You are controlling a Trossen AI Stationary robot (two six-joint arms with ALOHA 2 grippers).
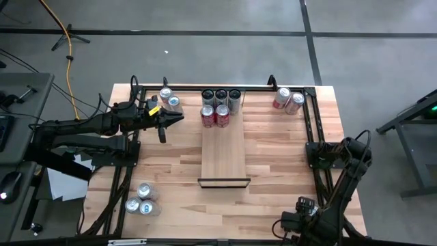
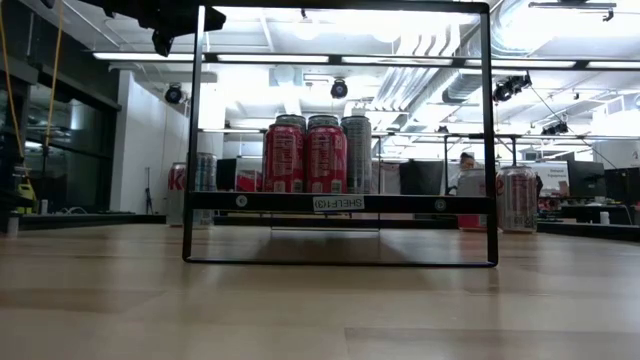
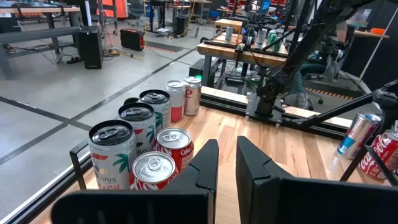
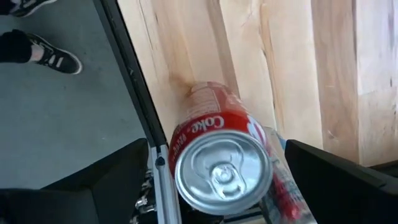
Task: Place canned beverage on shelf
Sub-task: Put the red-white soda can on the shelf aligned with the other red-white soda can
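The shelf [image 1: 224, 152] lies flat in the middle of the table [image 1: 280, 157], its long axis running from the near edge toward the far edge. Its black edge bar [image 1: 224, 182] closes the near short end; in the low view that end shows as a tall black frame [image 2: 340, 135] with a labelled crossbar.

Near the table's near left corner stands a cluster of three silver-topped cans [image 1: 141, 201]. At the near right corner the right gripper [image 4: 211, 177] is folded low, its fingers spread wide on either side of a red cola can [image 4: 214, 152] seen from its top; whether the pads touch the can cannot be told.

The near and middle stretch of the shelf is bare wood, with open tabletop on both long sides. At its far end stand two red cans [image 1: 215, 115] and, behind them, three dark-topped cans [image 1: 221, 98] against the far rail.

The left gripper [image 1: 179, 117] hovers just left of that far end, fingers closed together and holding nothing. Two more cans [image 1: 168, 100] stand beside it at the far edge, and another two silver-and-red cans [image 1: 289, 100] sit at the far right corner.
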